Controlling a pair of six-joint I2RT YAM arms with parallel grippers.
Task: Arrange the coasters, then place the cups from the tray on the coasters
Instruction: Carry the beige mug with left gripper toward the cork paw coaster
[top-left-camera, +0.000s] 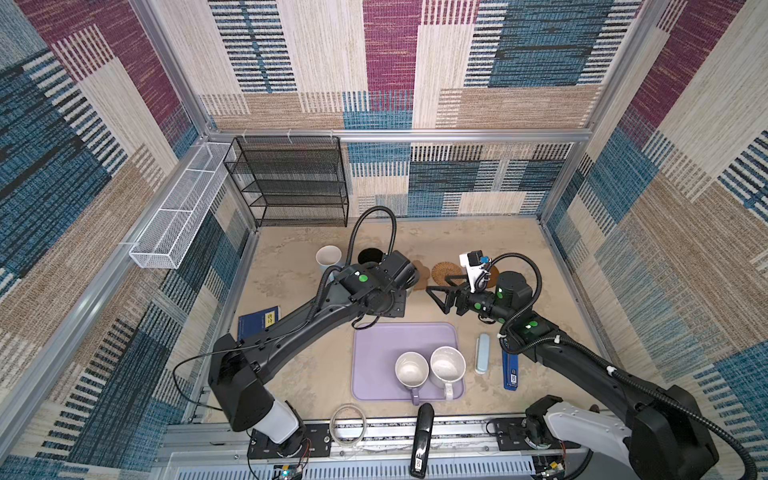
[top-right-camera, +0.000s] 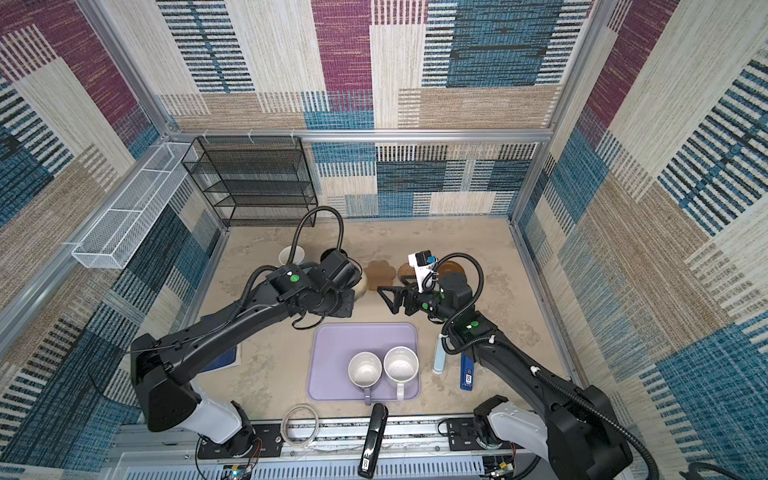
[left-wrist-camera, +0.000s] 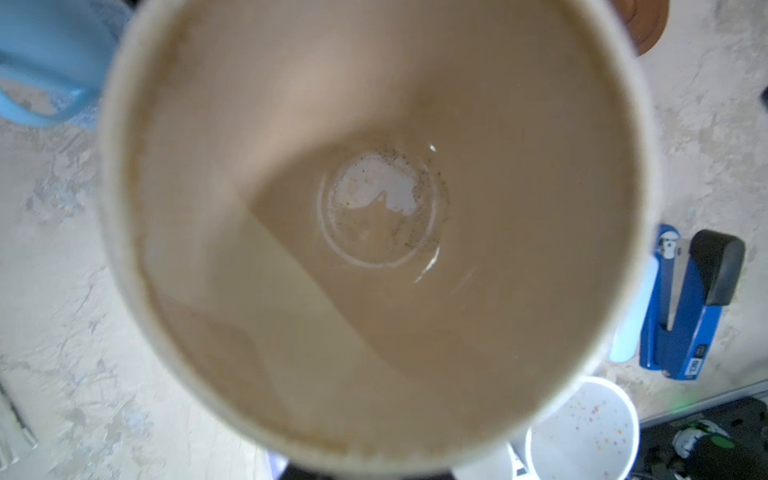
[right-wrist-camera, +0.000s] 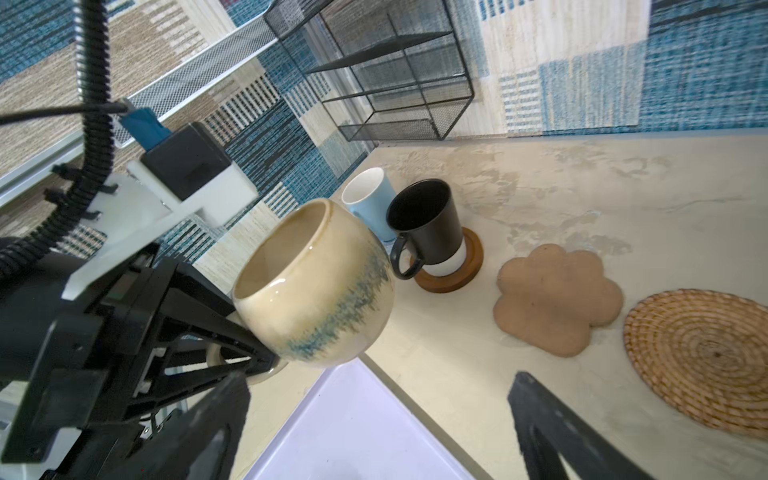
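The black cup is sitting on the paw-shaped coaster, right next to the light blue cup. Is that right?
Not quite. The black cup stands on a brown wooden disc coaster, not the paw-shaped coaster, which lies bare. It is indeed right next to the light blue cup. The right wrist view shows this.

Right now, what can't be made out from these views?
- Light blue mug: base hidden behind the black mug in the right wrist view; coaster beneath unconfirmed.
- Left gripper: covered by its own arm in both top views; the beige mug fills the left wrist view.
- Wooden disc: mostly behind the right wrist camera in a top view.
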